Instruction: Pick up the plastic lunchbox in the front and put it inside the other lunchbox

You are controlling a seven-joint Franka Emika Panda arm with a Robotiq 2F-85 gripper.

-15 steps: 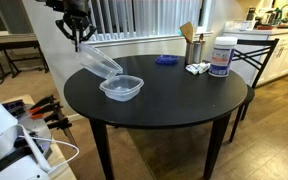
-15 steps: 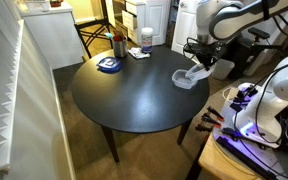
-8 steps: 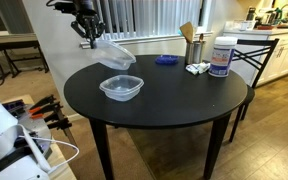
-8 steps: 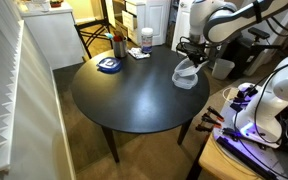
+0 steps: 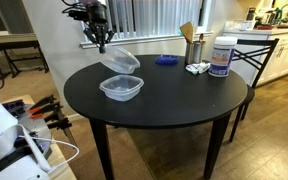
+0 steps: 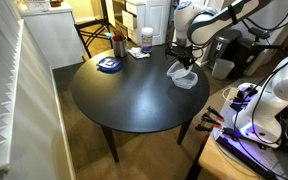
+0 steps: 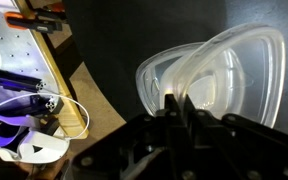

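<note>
My gripper [image 5: 103, 42] is shut on the rim of a clear plastic lunchbox [image 5: 122, 59] and holds it tilted in the air. It hangs just above the other clear lunchbox [image 5: 121, 88], which rests on the round black table [image 5: 184, 100] near its edge. In an exterior view the gripper [image 6: 183, 62] and the held tub [image 6: 176, 70] hang over the resting tub [image 6: 188, 79]. In the wrist view the fingertips [image 7: 178, 103] pinch the held tub's rim [image 7: 169, 85], with the other tub [image 7: 246, 75] overlapping behind it.
A flat blue lid [image 5: 165, 60], a white labelled tub [image 5: 221, 56], a metal cup [image 5: 194, 49] and small white items [image 5: 197, 68] stand at the table's far side. A chair [image 5: 252, 62] is beyond the table. A bench with tools [image 5: 34, 110] stands beside it.
My gripper has carried the held lunchbox sideways across the table edge, from beside the resting tub to right above it, keeping it raised and tilted.
</note>
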